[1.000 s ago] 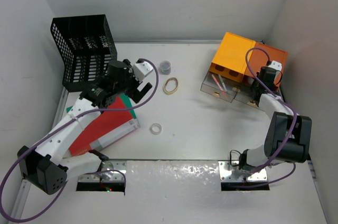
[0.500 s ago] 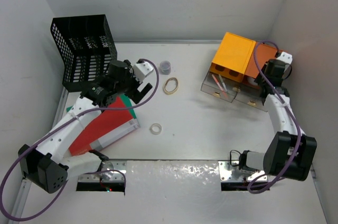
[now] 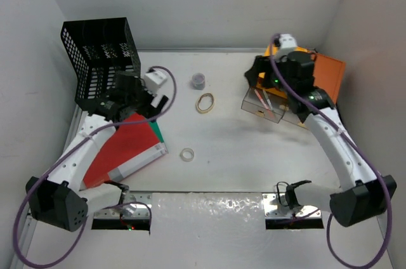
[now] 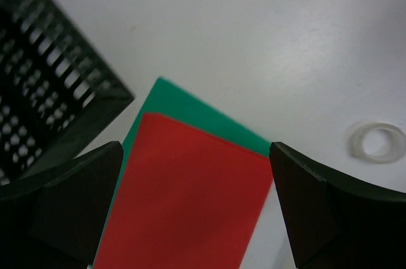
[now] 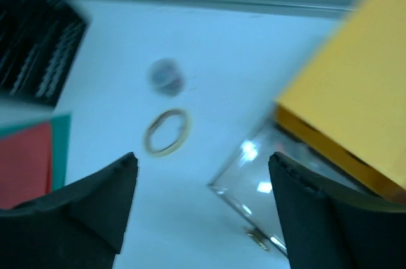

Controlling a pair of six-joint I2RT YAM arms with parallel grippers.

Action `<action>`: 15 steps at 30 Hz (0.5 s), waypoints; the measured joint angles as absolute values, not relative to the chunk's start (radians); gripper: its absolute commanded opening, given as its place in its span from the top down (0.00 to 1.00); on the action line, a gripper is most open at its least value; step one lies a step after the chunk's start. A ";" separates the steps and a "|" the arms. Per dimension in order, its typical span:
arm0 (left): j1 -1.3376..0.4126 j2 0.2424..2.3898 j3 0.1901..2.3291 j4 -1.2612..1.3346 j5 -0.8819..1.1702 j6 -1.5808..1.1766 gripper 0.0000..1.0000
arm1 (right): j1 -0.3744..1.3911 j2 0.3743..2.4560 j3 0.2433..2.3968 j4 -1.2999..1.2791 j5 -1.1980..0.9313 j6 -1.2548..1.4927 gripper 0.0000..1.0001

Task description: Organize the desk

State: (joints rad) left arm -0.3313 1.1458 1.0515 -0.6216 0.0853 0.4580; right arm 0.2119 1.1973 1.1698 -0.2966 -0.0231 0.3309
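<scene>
The right gripper [image 5: 202,212] has been swung left over the orange drawer boxes [image 3: 328,72], jaws wide, empty, its view blurred. The desk [image 3: 235,148] is seen beneath both arms. The left gripper [image 4: 195,209] is spread, empty, above the red folder [image 4: 190,174], partly cut off

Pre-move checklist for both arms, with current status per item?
1. left gripper open, empty: ok.
2. right gripper open, empty: ok.
3. red folder lying on green folder, below left gripper: ok.
4. clear drawer of orange drawer box pulled out: ok.
5. roll of masking tape and tape ring apart from both grippers: ok.
6. right wrist view sharp enough to read drawer contents: not ok, blurred.
</scene>
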 measured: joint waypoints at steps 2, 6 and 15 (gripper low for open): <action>-0.198 1.145 1.036 -0.622 0.138 0.455 0.00 | 0.315 1.241 1.182 -0.279 -0.107 0.302 0.37; -0.015 1.135 0.990 -0.595 0.166 0.438 0.00 | 0.470 1.509 1.353 -0.314 -0.210 0.221 0.43; 0.020 1.068 0.883 -0.545 0.181 0.409 0.01 | 0.692 2.147 1.767 -0.505 -0.081 0.057 0.32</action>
